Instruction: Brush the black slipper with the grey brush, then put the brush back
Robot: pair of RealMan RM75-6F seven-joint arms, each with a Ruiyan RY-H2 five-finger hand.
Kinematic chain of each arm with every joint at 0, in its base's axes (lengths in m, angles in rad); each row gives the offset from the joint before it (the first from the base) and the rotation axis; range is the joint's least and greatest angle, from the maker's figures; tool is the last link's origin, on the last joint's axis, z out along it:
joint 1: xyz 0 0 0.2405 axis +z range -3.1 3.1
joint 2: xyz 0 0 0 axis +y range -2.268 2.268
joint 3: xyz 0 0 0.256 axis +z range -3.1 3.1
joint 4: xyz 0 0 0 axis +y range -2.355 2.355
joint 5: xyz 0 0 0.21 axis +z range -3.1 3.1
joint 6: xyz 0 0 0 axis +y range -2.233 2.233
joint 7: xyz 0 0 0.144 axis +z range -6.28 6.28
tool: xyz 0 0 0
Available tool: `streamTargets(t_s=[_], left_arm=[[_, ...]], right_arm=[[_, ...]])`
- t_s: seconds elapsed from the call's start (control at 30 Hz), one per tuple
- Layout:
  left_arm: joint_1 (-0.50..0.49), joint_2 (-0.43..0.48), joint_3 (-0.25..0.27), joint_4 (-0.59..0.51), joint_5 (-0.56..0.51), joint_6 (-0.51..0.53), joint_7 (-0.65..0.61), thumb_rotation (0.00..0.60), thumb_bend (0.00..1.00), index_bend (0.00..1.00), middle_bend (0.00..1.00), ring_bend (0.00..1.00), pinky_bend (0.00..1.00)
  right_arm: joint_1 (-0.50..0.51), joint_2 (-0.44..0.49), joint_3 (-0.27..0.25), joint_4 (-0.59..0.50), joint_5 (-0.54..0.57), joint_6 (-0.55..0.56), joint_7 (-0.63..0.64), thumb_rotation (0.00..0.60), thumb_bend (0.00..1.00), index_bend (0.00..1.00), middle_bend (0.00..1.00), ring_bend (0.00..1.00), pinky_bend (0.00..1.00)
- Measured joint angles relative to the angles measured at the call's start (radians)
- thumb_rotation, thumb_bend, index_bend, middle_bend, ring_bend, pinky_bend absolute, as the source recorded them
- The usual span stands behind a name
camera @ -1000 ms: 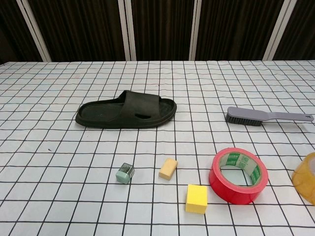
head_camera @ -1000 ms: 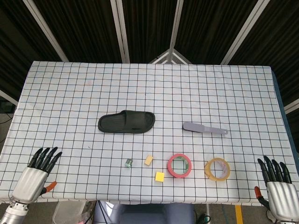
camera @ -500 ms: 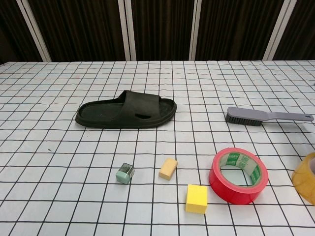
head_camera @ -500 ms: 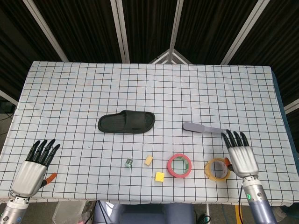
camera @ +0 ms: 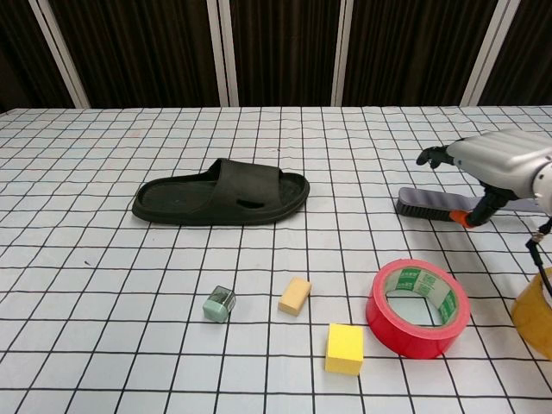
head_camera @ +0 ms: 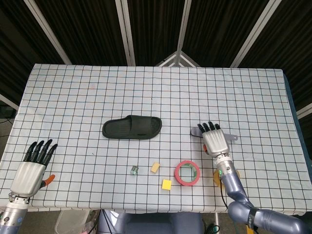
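Right hand (head_camera: 215,140) had swung in from the table's near edge and hovered over the grey brush (camera: 429,205) — fingers apart, nothing gripped yet; black slipper (head_camera: 131,127) lay untouched, left hand (head_camera: 32,168) idle, open.

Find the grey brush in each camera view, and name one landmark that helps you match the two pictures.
Head view: grey brush right of centre, mostly hidden under the right robot hand.
Chest view: grey brush at the right edge, below the right robot hand.
Shared landmark: red tape roll, nearer the camera than the brush.
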Motion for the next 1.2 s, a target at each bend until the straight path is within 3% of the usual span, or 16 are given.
streamTargets(t_s=[0.27,0.5,1.2], left_arm=[[-0.001,0.005,-0.005,-0.002,-0.028,-0.003,0.000,0.600,0.06,0.00,0.00,0.00,0.03],[-0.009,0.006,-0.014,-0.001,-0.056,-0.014,-0.001,0.600,0.06,0.00,0.00,0.00,0.03],[-0.013,0.008,-0.004,-0.006,-0.061,-0.004,0.004,0.600,0.06,0.00,0.00,0.00,0.03]], right_arm=[[0.092,-0.086,0.015,0.157,0.036,-0.051,0.037,0.600,0.43,0.27,0.26,0.21,0.28],[0.135,-0.120,-0.002,0.237,0.061,-0.084,0.076,0.600,0.43,0.28,0.28,0.22,0.31],[0.155,-0.090,-0.047,0.229,0.069,-0.040,0.126,0.600,0.43,0.36,0.35,0.29,0.35]])
